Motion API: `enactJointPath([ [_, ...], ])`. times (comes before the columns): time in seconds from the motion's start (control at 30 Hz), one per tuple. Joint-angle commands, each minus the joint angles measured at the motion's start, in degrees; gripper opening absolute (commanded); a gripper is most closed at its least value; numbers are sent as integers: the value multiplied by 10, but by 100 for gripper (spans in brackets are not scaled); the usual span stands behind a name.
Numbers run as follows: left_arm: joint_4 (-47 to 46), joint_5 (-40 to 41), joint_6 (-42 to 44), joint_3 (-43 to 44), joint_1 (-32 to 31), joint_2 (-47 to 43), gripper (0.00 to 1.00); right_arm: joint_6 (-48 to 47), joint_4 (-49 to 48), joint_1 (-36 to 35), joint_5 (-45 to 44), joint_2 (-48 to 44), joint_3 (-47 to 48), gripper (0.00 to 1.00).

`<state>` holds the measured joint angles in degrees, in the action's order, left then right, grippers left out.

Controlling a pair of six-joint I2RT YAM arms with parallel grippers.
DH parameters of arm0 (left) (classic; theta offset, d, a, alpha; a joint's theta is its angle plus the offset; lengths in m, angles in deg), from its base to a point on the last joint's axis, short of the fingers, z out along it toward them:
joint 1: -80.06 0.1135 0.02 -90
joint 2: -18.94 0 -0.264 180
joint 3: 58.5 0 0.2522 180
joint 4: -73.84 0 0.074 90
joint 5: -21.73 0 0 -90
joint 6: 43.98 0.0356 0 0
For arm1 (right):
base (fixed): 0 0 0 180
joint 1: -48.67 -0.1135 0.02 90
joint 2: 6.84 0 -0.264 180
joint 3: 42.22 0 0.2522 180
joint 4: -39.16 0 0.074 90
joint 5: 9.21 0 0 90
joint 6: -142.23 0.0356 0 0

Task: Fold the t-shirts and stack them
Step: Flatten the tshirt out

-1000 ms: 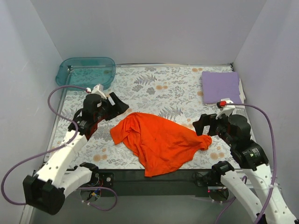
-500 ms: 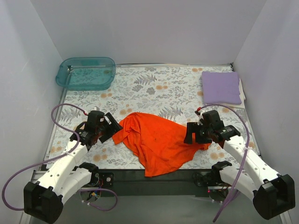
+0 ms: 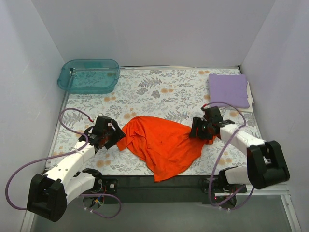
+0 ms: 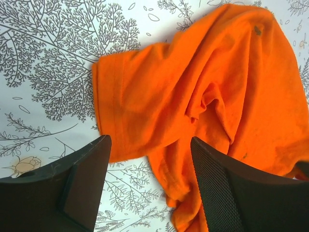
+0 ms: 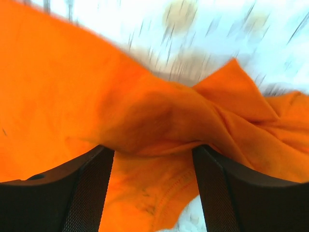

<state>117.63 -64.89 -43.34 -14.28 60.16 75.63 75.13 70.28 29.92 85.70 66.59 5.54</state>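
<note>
The orange-red t-shirt (image 3: 161,145) lies crumpled at the middle front of the table. My left gripper (image 3: 114,136) is open and low at the shirt's left sleeve. In the left wrist view the sleeve hem (image 4: 116,121) lies just ahead of the gripper (image 4: 149,193), and a fold of the shirt (image 4: 203,96) reaches between the fingers. My right gripper (image 3: 198,129) is open over the shirt's right edge. In the right wrist view orange cloth (image 5: 154,121) fills the gap of the gripper (image 5: 152,193). The lavender t-shirt (image 3: 228,90) lies folded at the back right.
A translucent teal tub (image 3: 89,76) stands at the back left corner. The table has a floral cover (image 3: 159,92), with white walls on three sides. Purple cables loop beside both arms.
Both arms have lowered and moved in to the orange shirt. The left gripper came forward to the left sleeve. The right gripper moved left onto the right edge, which shifted inward.
</note>
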Motion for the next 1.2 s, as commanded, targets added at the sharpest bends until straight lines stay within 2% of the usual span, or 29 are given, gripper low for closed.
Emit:
enactJointPath([
  [0.0,-26,15,-4,-11,0,-12,62,7,-91,58,-19,104,75,61],
  [0.03,-31,11,-5,-14,0,-12,62,14,-89,70,-15,156,101,60],
  [0.07,-34,7,-7,-15,0,-9,62,31,-89,91,-7,176,150,61],
  [0.13,-39,-10,-17,-21,-1,-4,62,45,-90,100,9,211,189,63],
  [0.2,-41,-28,-27,-26,-1,-3,62,44,-89,96,39,213,238,68],
  [0.3,-41,-33,-41,-38,-1,-15,62,22,-77,72,43,176,251,72],
  [0.43,-38,-89,-85,-57,-2,-34,62,1,-38,45,36,83,203,73],
  [0.6,-20,-85,-121,-57,-16,-36,61,-17,11,26,34,-17,122,72],
  [0.87,-13,-41,-197,-38,-83,16,53,-5,63,4,49,-139,21,72],
  [0.9,-11,-16,-208,-31,-93,22,52,-3,65,5,52,-153,14,72],
  [1.17,-7,54,-252,-5,-168,93,50,-5,68,4,75,-183,-20,71],
])
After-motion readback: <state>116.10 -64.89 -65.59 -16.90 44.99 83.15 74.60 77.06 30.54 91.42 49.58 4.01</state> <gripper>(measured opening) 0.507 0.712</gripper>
